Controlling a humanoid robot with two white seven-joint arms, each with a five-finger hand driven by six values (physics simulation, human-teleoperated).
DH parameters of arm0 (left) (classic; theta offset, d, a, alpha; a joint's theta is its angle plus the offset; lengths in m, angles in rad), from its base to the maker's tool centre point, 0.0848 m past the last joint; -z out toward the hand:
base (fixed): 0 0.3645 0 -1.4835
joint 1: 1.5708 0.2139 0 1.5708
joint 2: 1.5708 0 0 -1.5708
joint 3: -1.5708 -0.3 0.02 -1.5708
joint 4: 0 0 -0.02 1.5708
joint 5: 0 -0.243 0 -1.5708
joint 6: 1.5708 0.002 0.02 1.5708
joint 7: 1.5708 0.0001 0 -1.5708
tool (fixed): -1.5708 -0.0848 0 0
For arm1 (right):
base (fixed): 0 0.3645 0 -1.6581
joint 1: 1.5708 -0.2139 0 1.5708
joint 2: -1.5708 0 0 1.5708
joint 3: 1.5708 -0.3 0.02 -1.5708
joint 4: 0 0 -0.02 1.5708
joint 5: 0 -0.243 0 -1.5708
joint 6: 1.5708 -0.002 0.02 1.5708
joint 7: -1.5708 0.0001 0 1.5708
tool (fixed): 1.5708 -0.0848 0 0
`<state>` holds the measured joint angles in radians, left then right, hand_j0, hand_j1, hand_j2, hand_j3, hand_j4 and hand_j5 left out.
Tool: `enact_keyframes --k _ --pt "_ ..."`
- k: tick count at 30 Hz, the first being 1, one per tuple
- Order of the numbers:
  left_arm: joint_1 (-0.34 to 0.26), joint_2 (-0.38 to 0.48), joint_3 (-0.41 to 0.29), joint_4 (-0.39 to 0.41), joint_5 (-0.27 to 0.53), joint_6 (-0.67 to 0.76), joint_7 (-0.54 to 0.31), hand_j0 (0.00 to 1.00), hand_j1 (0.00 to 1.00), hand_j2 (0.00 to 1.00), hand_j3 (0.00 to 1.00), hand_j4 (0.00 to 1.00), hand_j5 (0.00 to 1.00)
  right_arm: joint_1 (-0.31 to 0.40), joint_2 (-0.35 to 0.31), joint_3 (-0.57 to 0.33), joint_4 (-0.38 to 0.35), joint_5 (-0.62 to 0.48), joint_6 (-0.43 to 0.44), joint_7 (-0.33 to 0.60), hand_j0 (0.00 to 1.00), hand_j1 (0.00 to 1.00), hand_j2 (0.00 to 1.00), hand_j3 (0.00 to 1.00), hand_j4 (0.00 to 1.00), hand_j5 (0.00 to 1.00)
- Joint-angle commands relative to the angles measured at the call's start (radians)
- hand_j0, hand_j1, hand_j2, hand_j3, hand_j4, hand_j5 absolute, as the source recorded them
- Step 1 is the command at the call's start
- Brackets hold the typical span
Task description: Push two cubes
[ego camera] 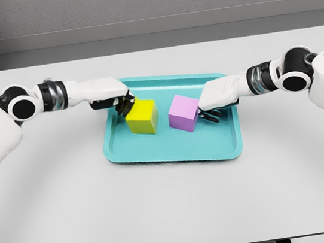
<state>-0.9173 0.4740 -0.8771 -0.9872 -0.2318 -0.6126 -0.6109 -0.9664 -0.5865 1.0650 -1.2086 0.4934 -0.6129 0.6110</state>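
Curled left hand [118, 102] touches yellow cube [142, 116]; curled right hand [210, 110] touches purple cube [184, 113]

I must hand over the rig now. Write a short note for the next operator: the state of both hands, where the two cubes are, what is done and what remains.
Left hand: fingers curled, at the upper left side of the yellow cube, holding nothing.
Right hand: fingers curled, at the right side of the purple cube, holding nothing.
Both cubes sit inside the teal tray on the white table, side by side with a small gap between them.
Done: each hand is placed at the outer side of its cube.
Left: probably push the cubes inward until they meet; true contact cannot be confirmed from this view.
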Motion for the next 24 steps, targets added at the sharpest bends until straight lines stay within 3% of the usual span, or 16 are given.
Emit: enact_keyframes --k 1,9,15,24 --pt "0.002 0.034 0.006 0.038 0.009 0.002 0.000 0.15 0.15 0.15 0.15 0.15 0.15 0.000 -0.001 0.000 0.015 -0.002 0.002 0.000 0.14 0.14 0.14 0.14 0.14 0.14" --pt "0.006 0.035 0.003 0.039 0.005 0.002 0.000 0.15 0.15 0.15 0.15 0.15 0.15 -0.008 0.001 -0.007 0.038 -0.002 0.002 0.000 0.14 0.14 0.14 0.14 0.14 0.14" --pt "0.000 -0.011 -0.005 0.059 -0.075 0.002 0.000 0.15 0.15 0.15 0.15 0.15 0.15 -0.015 0.036 -0.007 0.038 -0.001 0.002 0.000 0.16 0.16 0.16 0.16 0.16 0.16" --pt "0.002 -0.048 -0.006 0.056 -0.075 0.002 0.000 0.15 0.15 0.15 0.15 0.15 0.15 -0.023 0.060 -0.004 0.044 0.001 0.002 0.000 0.16 0.16 0.16 0.16 0.16 0.16"
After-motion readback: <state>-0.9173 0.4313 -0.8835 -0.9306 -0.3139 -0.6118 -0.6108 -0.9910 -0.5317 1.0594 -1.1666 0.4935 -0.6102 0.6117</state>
